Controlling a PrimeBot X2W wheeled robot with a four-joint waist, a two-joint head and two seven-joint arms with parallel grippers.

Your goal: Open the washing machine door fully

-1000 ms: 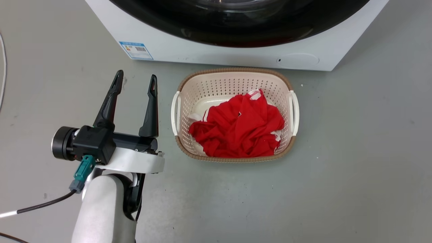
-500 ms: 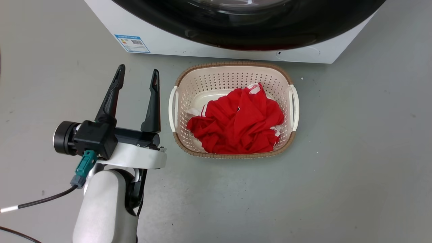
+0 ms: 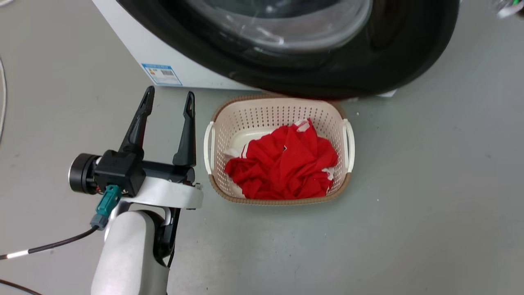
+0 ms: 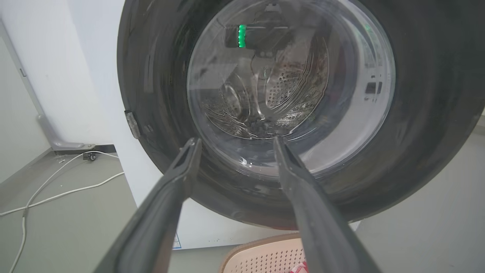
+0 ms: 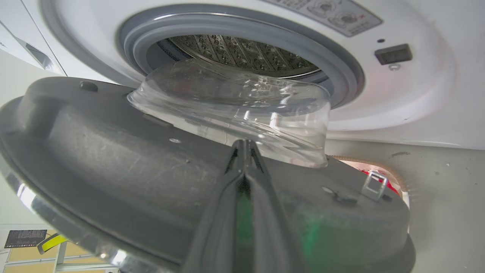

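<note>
Whereas a second ago it sat close against the white machine front (image 3: 135, 53), the washing machine door (image 3: 335, 78) now stands swung out, its black rim overhanging the far edge of the laundry basket (image 3: 262, 116). We judge the opening begun but not complete. Our left gripper (image 3: 169, 92) hangs beside the basket, fingers spread wide and holding nothing. The right wrist view adds what the head view lacks: our right gripper (image 5: 244, 146), fingers pressed together, lies against the door's grey inner face beside the glass bowl (image 5: 235, 102), with the steel drum (image 5: 242, 53) exposed behind.
</note>
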